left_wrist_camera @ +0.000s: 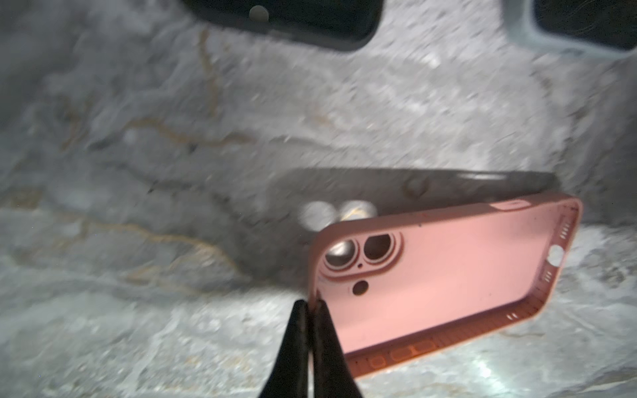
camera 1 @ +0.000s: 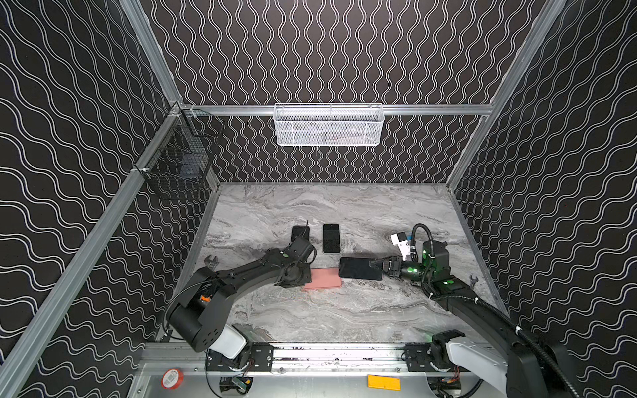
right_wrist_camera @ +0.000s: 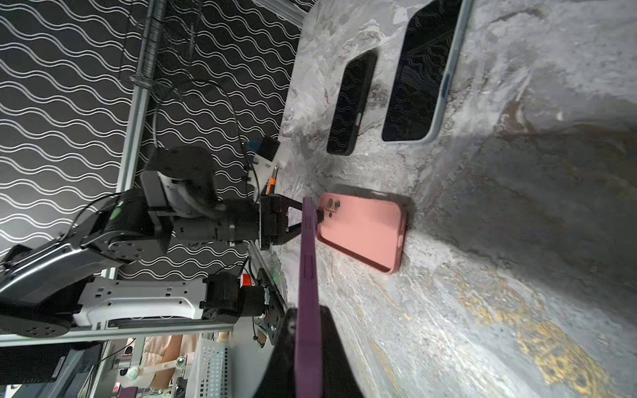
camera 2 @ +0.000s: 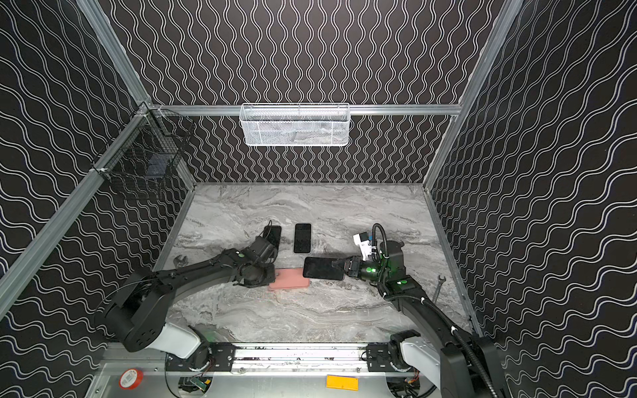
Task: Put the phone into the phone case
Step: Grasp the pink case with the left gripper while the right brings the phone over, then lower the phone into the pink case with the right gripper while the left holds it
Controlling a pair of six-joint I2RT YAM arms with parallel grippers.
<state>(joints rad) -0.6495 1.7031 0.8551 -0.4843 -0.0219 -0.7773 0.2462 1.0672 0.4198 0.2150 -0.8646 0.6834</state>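
Note:
The pink phone case (camera 1: pixel 325 282) (camera 2: pixel 291 282) lies open side up at mid-table. My left gripper (left_wrist_camera: pixel 311 303) is shut on its rim at the camera-hole corner (left_wrist_camera: pixel 448 275). That end looks lifted, with a shadow under it. The phone (camera 1: pixel 360 268) (camera 2: pixel 323 268), black screen with a purple edge (right_wrist_camera: pixel 306 275), hangs level just right of the case (right_wrist_camera: pixel 365 231). My right gripper (camera 1: pixel 375 265) (camera 2: pixel 339 266) (right_wrist_camera: pixel 306 310) is shut on the phone's right end. In both top views the left wrist hides the left fingertips.
Two other dark phones (camera 1: pixel 331 237) (camera 1: pixel 300 233) lie behind the case. Wrenches rest by the left edge (camera 1: pixel 211 261) and the right edge (camera 1: pixel 473 279). A white mesh basket (camera 1: pixel 328 124) and a black wire basket (camera 1: pixel 179 155) hang on the walls.

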